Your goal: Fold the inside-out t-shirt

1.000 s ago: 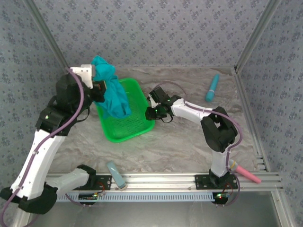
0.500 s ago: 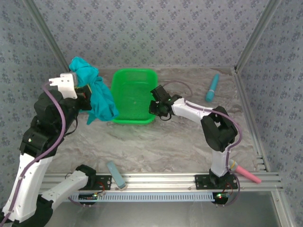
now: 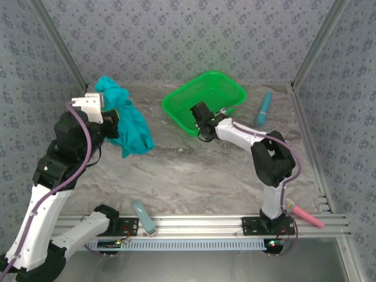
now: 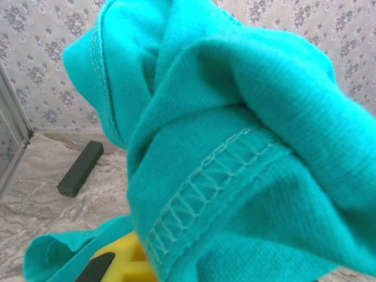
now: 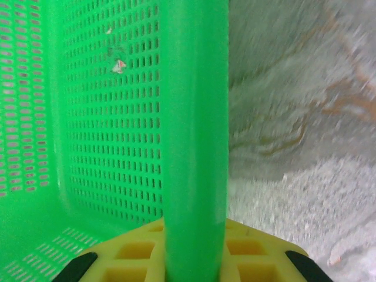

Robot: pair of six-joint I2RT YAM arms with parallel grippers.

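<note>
The inside-out t-shirt (image 3: 133, 128) is a bunched teal cloth hanging off the table at the left. My left gripper (image 3: 115, 115) is shut on its upper part. In the left wrist view the t-shirt (image 4: 247, 117) covers the fingers, with an overlocked seam across the folds. My right gripper (image 3: 203, 119) is shut on the rim of the bright green mesh basket (image 3: 207, 94), which is tilted up at the back middle-right. In the right wrist view the basket's rim (image 5: 197, 147) runs upright between the jaws of that gripper (image 5: 195, 261).
A turquoise cylinder (image 3: 264, 109) lies at the back right. A pink one (image 3: 306, 216) rests on the near right rail and a light blue one (image 3: 144, 217) on the near left rail. A dark block (image 4: 80, 169) lies by the left wall.
The right gripper has carried the basket from under the t-shirt to the back right and tilted it. The left arm has drawn the hanging t-shirt to the left.
</note>
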